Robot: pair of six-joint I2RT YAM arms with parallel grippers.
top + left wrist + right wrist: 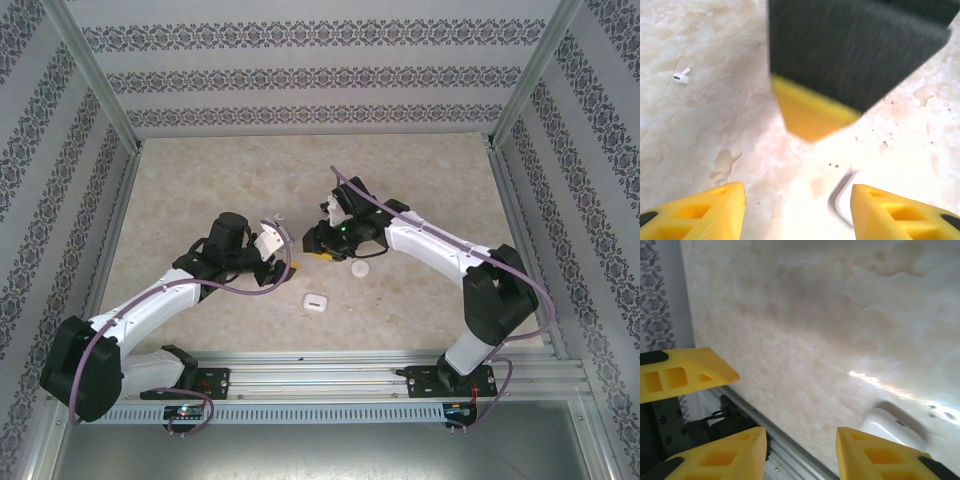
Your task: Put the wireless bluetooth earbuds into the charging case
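Observation:
The charging case [316,302], a small glossy white box, lies on the table in front of both grippers. Its rounded corner [842,200] shows beside my left gripper's right finger. In the right wrist view the case [890,424] lies just beyond the right finger. One tiny white earbud [681,76] lies alone on the marble, just behind the left gripper. My left gripper [285,262] [797,192] is open with bare table between its fingers. My right gripper [322,247] [800,435] is open too, holding nothing, tip to tip with the left one.
A flat round white disc [359,269] lies just right of the grippers. The right gripper's black and yellow finger [812,112] hangs close in front of the left wrist camera. The left gripper's finger [685,372] and the near rail [765,435] appear in the right wrist view.

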